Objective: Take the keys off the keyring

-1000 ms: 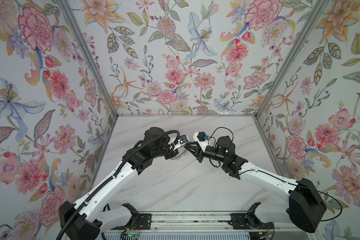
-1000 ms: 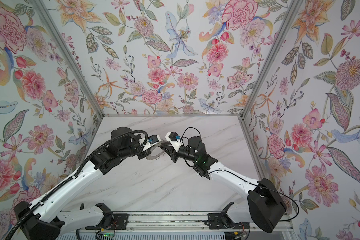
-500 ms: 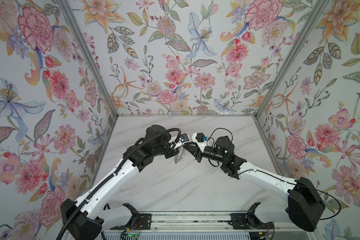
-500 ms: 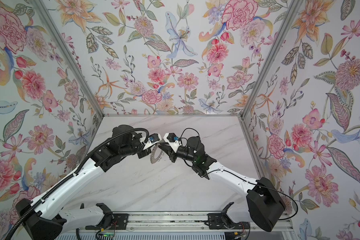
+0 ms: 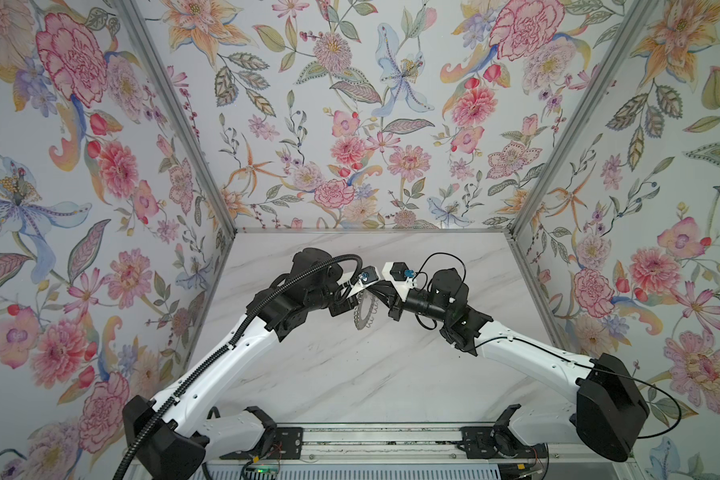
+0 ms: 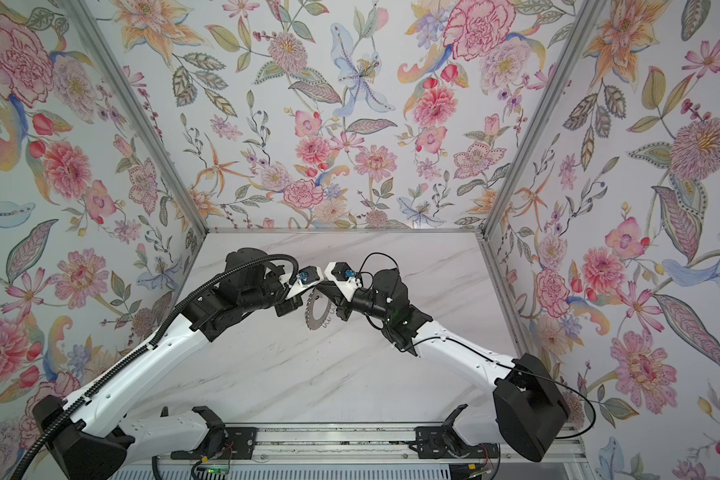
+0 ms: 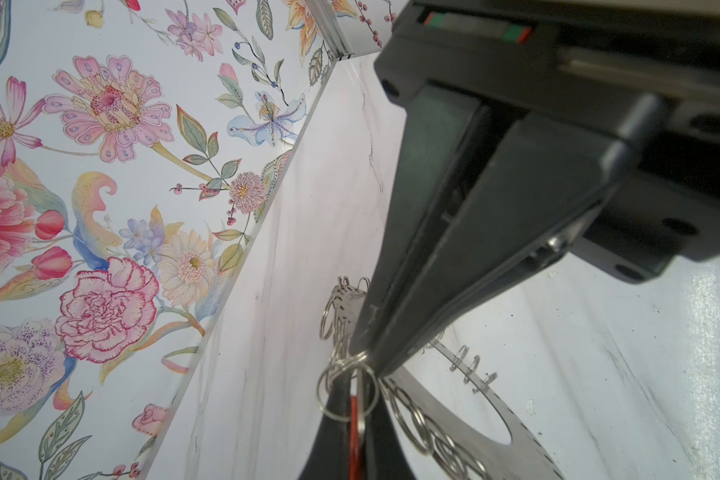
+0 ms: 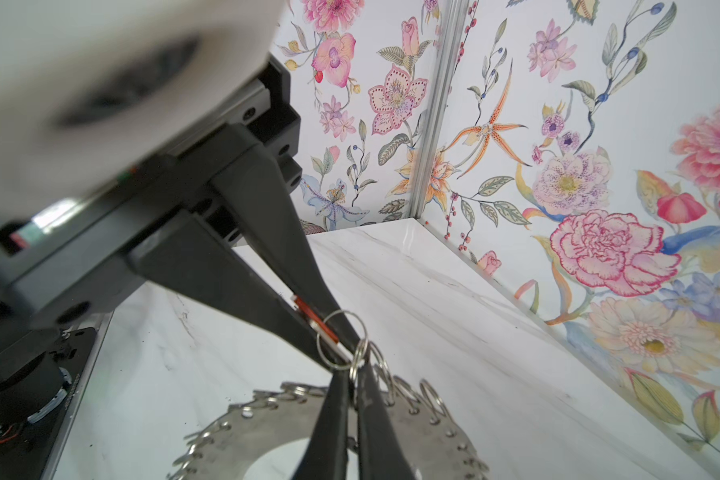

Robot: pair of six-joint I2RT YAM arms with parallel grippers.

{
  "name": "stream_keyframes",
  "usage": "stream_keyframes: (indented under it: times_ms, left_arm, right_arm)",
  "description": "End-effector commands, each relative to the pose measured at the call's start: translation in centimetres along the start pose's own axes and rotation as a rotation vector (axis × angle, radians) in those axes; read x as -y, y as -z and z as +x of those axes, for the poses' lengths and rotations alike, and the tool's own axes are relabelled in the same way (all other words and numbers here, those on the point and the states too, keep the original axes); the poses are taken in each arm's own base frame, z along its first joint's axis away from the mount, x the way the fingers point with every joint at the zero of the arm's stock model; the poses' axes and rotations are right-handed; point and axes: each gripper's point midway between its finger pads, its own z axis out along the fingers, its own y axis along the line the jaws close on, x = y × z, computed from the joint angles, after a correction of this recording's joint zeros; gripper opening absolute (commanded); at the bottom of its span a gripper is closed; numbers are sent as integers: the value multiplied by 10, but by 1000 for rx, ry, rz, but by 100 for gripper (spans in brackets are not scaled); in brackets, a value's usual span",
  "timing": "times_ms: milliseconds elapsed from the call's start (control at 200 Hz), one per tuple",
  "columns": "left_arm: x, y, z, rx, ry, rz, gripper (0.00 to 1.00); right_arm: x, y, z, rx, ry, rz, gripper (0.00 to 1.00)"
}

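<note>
The keyring [image 5: 364,316] [image 6: 319,316] is a flat silver disc rimmed with wire loops, and it stands tilted between both arms at mid-table. In the left wrist view my left gripper [image 7: 352,384] is shut on an orange-red fob [image 7: 355,432], one of the keys. The fob's split ring [image 7: 347,390] hangs at the keyring's [image 7: 466,419] rim. In the right wrist view my right gripper [image 8: 352,376] is shut on the keyring's [image 8: 267,428] rim among the loops. The left gripper [image 8: 346,345] meets it tip to tip, with the fob [image 8: 314,318] between its fingers. In both top views the wrist cameras hide the fingertips.
The marble tabletop [image 5: 350,374] is walled by floral panels at the back and on both sides. The arms' base rail [image 5: 375,440] runs along the front edge. Both forearms arch inward over the middle of the table.
My right gripper's jaws have shut on the keyring's rim. The right gripper has risen slightly. The left gripper has stayed shut on the fob.
</note>
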Motion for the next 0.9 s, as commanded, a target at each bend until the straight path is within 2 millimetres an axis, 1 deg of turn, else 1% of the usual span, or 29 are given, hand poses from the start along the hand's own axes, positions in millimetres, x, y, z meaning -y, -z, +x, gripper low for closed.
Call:
stream_keyframes:
  times_ms: [0,180,305,440,510,545,656,781,896]
  left_arm:
    - [-10,13,-17,52,-19,-22,0]
    - [-14,15,-14,33,-2,-33,0]
    - [-22,19,-9,9,25,-55,0]
    - [-27,21,-3,-5,44,-64,0]
    - [-29,21,-2,-8,52,-67,0]
    - [-31,22,-1,-9,57,-71,0]
    - [-36,23,2,-14,69,-72,0]
    - [-32,23,-6,20,72,-34,0]
    - [-30,26,-17,65,80,-10,0]
  right_arm:
    - [1,-4,-14,23,27,1,0]
    - [7,-1,-13,7,42,34,0]
    - [9,4,-16,19,46,63,0]
    - [10,13,-31,90,42,73,0]
    - [8,20,-44,143,28,54,0]
    - [7,23,-53,182,23,41,0]
    - [2,29,-68,247,2,1,0]
    - [-4,33,-84,325,-22,-34,0]
    - [-3,29,-90,362,-35,-31,0]
